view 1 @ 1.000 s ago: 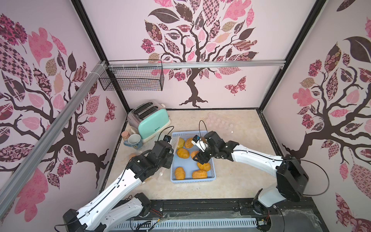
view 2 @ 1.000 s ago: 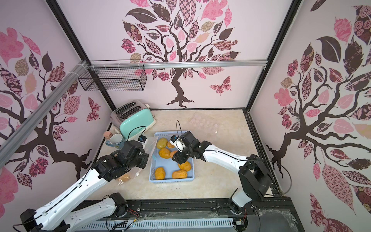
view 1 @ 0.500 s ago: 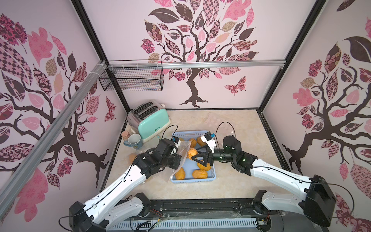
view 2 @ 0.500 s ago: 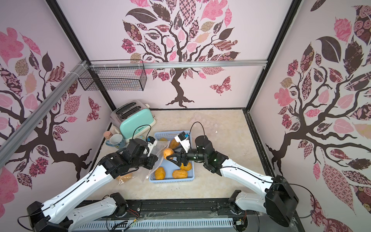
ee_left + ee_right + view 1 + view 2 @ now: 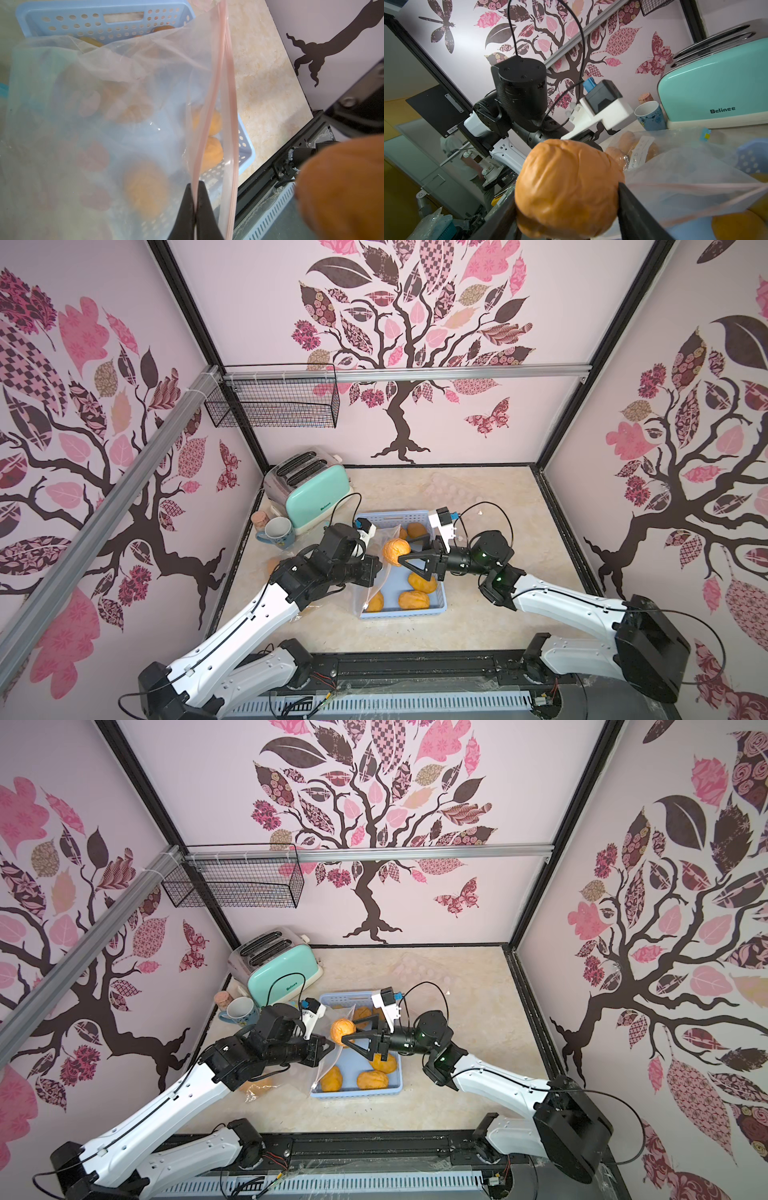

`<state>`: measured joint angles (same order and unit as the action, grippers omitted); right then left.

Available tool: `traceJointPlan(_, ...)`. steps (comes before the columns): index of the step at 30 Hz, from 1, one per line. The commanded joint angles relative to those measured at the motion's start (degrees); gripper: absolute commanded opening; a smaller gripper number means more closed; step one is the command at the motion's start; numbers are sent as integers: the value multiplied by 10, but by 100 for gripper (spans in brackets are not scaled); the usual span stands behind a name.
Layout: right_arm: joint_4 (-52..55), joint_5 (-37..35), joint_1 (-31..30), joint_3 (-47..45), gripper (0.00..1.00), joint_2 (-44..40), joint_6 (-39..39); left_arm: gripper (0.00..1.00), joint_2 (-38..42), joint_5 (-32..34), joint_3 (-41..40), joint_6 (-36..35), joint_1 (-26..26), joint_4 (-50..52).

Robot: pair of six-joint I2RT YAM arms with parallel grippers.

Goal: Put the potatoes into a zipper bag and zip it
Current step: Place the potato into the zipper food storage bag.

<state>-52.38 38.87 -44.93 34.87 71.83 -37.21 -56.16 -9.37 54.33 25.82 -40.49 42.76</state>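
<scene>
My right gripper [image 5: 404, 554] is shut on one orange, wrinkled potato [image 5: 395, 551], held in the air over the blue basket [image 5: 443, 597]. In the right wrist view this potato [image 5: 566, 187] fills the gap between the jaws. My left gripper [image 5: 196, 187] is shut on the pink zip strip [image 5: 216, 93] of the clear zipper bag [image 5: 376, 589], which hangs with its mouth a little apart, beside the held potato. Several more potatoes [image 5: 413, 599] lie in the basket. Both top views show the two grippers [image 5: 326, 1048] [image 5: 347, 1036] facing each other.
A mint toaster [image 5: 316, 493] and a mug [image 5: 278, 531] stand at the back left. Under my left arm lies another plastic bag [image 5: 257, 1088] with orange shapes inside. Walls close the table on three sides; a wire shelf [image 5: 274, 404] hangs high.
My right gripper rose out of the basket with a potato and swung left toward the bag. My left gripper moved the bag's rim over the basket's left side.
</scene>
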Motion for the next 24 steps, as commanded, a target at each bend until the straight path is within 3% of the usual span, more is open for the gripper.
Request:
traceJointPlan(1,-52,15,-1,-9,56,28,-12,0,14,-7,27,13,2,-14)
traceJointPlan(12,-9,-4,-1,-7,54,92,36,0,45,3,20,20,2,-16)
traceJointPlan(24,73,-39,-4,22,57,96,69,0,51,4,18,20,2,-23)
